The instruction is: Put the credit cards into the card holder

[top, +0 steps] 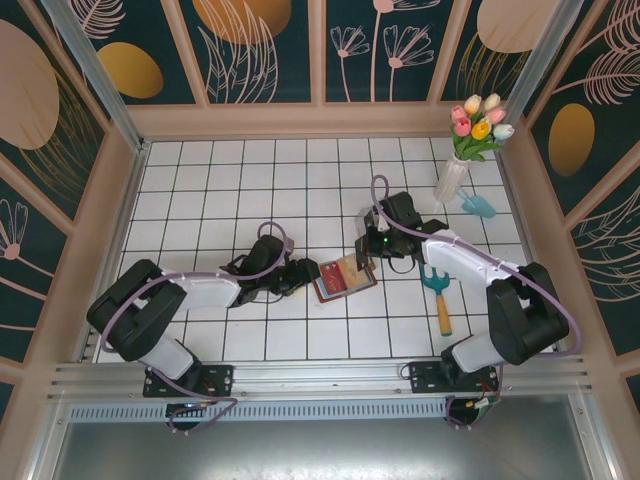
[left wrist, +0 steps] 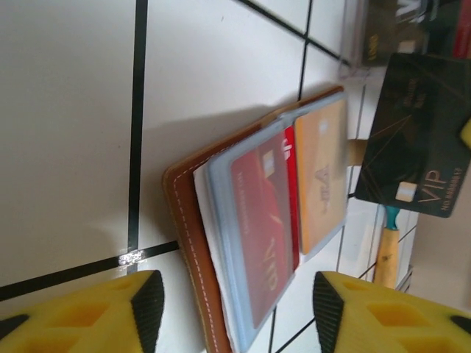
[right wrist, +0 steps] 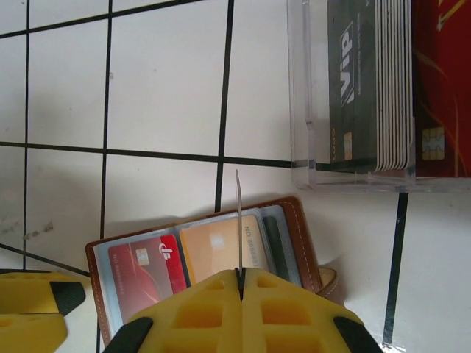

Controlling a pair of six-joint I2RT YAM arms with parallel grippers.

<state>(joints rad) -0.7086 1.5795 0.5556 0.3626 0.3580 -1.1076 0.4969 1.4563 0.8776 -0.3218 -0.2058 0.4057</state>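
Brown and leather-like, the card holder [top: 345, 279] lies open and flat on the white tiled table [top: 230, 190], in the middle between the two arms. Its long axis runs left to right, with the right end swung slightly to the far side. The clear sleeves face up.

Two pockets look filled: a red card [left wrist: 261, 220] sits in the left sleeve and an orange card [left wrist: 324, 176] in the one beside it. So the task seems under way but far from finished. A stack of cards [right wrist: 368, 88] waits in the clear tray [right wrist: 302, 110] just beyond the holder's right end.

The right gripper [right wrist: 240, 278] has its fingers pressed together on a black card [left wrist: 419, 140], pinching it by one edge. The card hangs upright above the holder, apart from it. In the right wrist view it shows as a thin line over the orange card's sleeve. It probably needs tilting flatter to slide in.

The left gripper [left wrist: 235, 288] is spread wide at the holder's left end, one finger on each side. Whether it touches the leather I cannot tell.
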